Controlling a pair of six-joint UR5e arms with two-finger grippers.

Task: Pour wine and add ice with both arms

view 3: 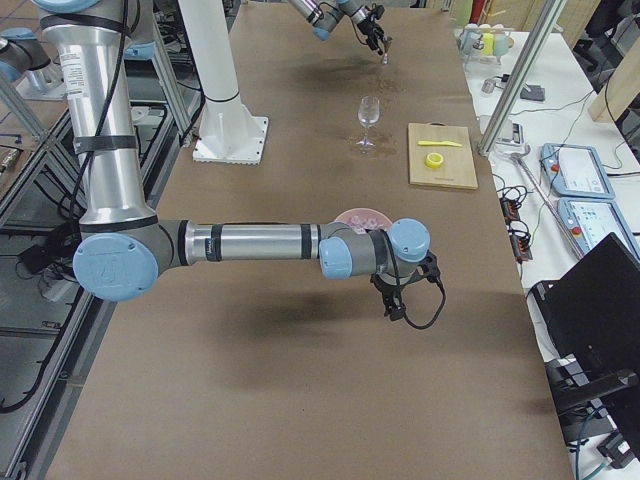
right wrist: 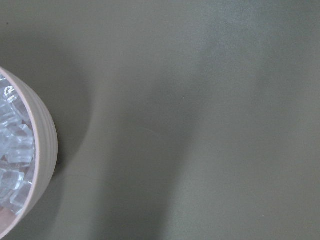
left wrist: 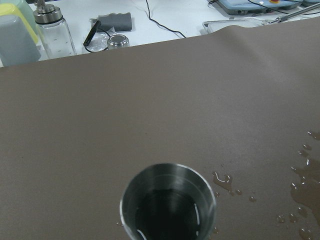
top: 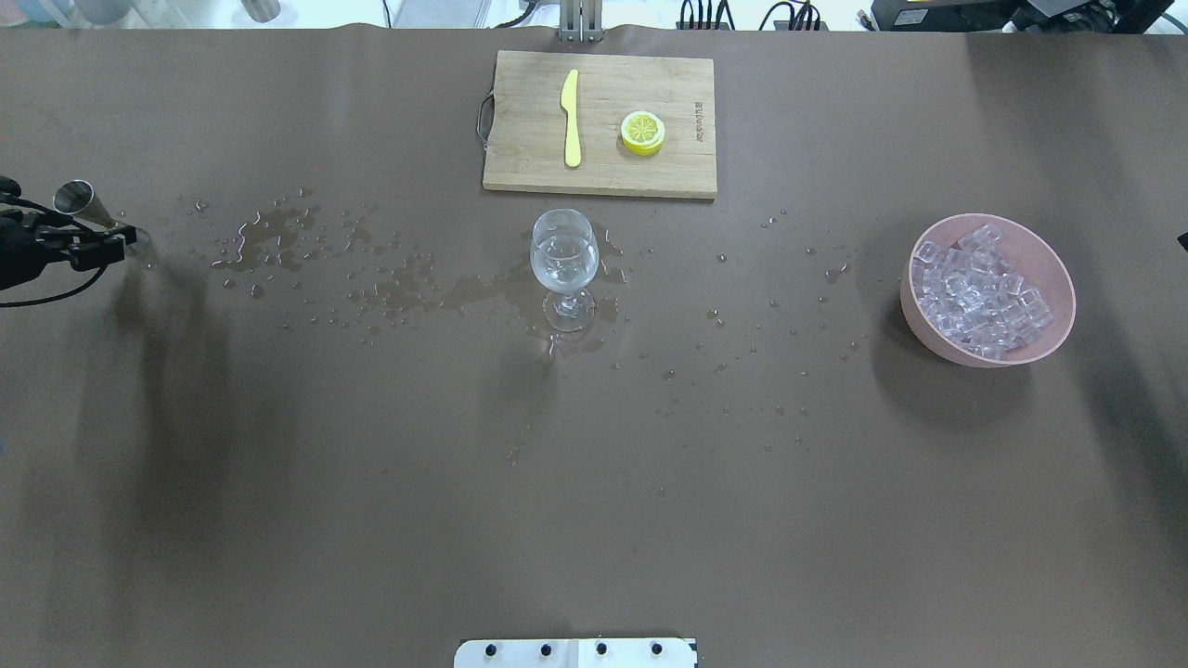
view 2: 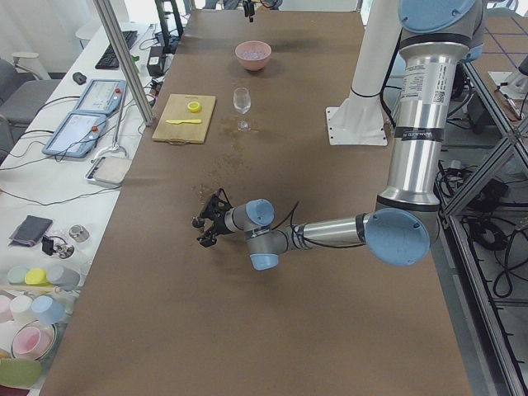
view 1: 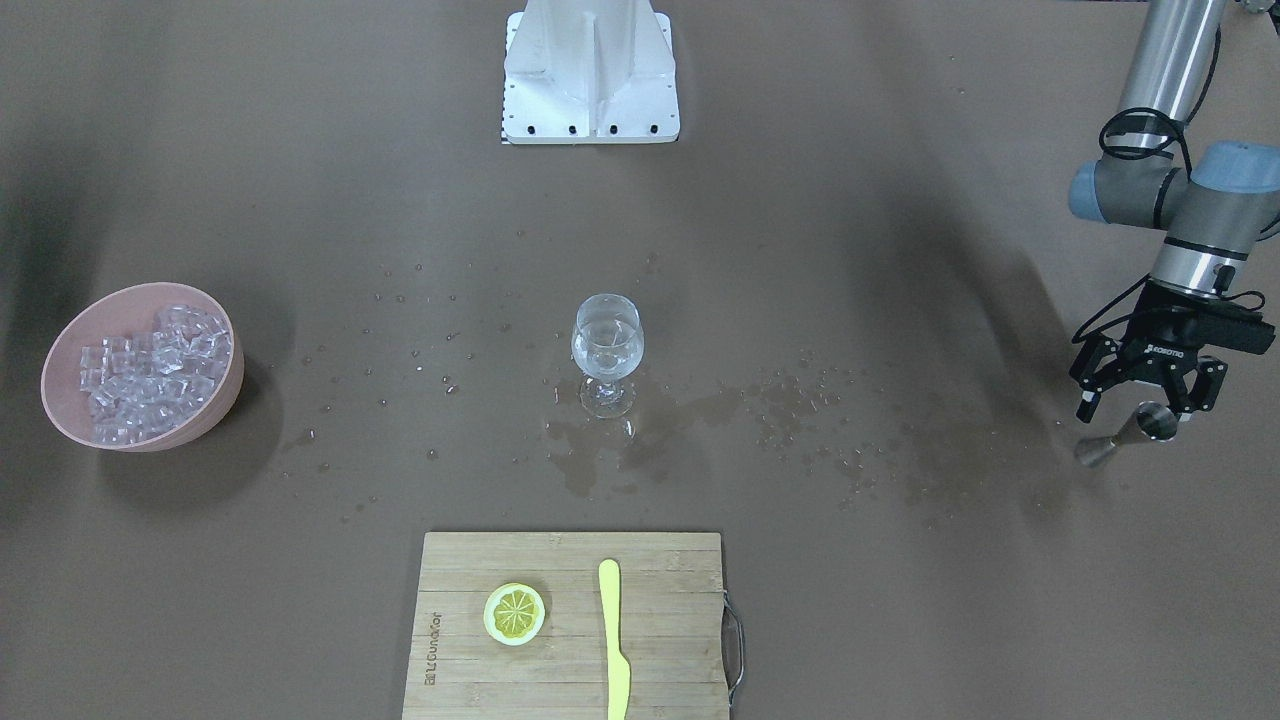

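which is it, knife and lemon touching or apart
Apart. The overhead view shows a strip of bare board between the knife and the lemon.

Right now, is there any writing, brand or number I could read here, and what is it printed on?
"ROBOTIQ": small white letters on the black body above the left fingers.
Burnt-in mark on the cutting board: too blurred to read.
Dark lettering down the left arm: too small to read.
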